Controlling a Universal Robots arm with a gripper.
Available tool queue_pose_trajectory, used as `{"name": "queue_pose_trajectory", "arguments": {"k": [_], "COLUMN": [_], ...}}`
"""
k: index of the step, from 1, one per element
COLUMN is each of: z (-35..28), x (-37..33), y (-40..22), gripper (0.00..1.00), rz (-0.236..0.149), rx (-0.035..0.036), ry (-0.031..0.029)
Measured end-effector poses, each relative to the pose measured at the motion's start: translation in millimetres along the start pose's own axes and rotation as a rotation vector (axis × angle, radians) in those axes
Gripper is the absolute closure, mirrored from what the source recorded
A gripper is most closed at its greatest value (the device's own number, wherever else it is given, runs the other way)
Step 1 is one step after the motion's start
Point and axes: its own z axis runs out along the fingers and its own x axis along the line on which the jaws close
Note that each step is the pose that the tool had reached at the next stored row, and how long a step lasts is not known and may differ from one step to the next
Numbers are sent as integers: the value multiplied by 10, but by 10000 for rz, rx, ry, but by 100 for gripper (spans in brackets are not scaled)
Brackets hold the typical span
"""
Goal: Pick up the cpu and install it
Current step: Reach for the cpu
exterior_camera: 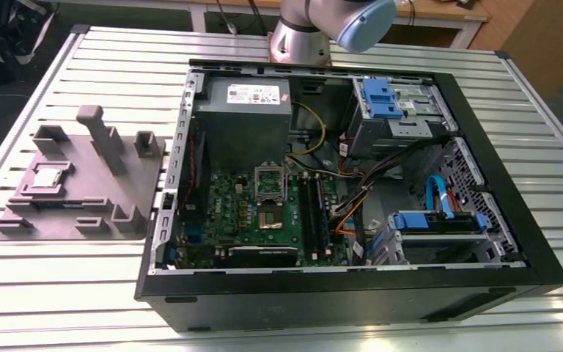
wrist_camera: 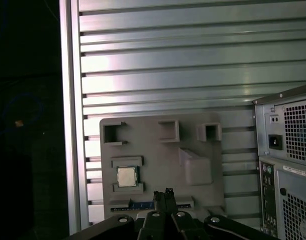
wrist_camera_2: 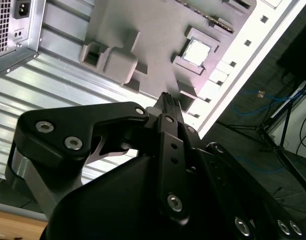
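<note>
First wrist view: the gripper [wrist_camera: 162, 194] hovers with its fingertips pinched together and empty, apart from the grey fixture tray [wrist_camera: 158, 155] on the slatted worktop [wrist_camera: 193, 65]. The cpu [wrist_camera: 125, 176] lies untouched in a recess of that tray, with the open computer case [wrist_camera: 288, 165] just beside the tray.

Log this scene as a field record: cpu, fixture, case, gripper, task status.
cpu: lies flat, silvery top up, in a recess of the grey fixture
fixture: on the slatted table, at the exterior view's left of the computer case
case: side open, green motherboard visible inside
gripper: in the first wrist view near the fixture's edge, fingertips together, holding nothing, apart from the cpu
task status: cpu not yet picked up
</note>
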Motion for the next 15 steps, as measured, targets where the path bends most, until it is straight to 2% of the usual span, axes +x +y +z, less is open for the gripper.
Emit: {"name": "queue_pose_trajectory", "arguments": {"k": [15], "z": [11], "x": [260], "y": [-20], "gripper": [90], "rz": [0], "rx": [0], "ry": [0]}}
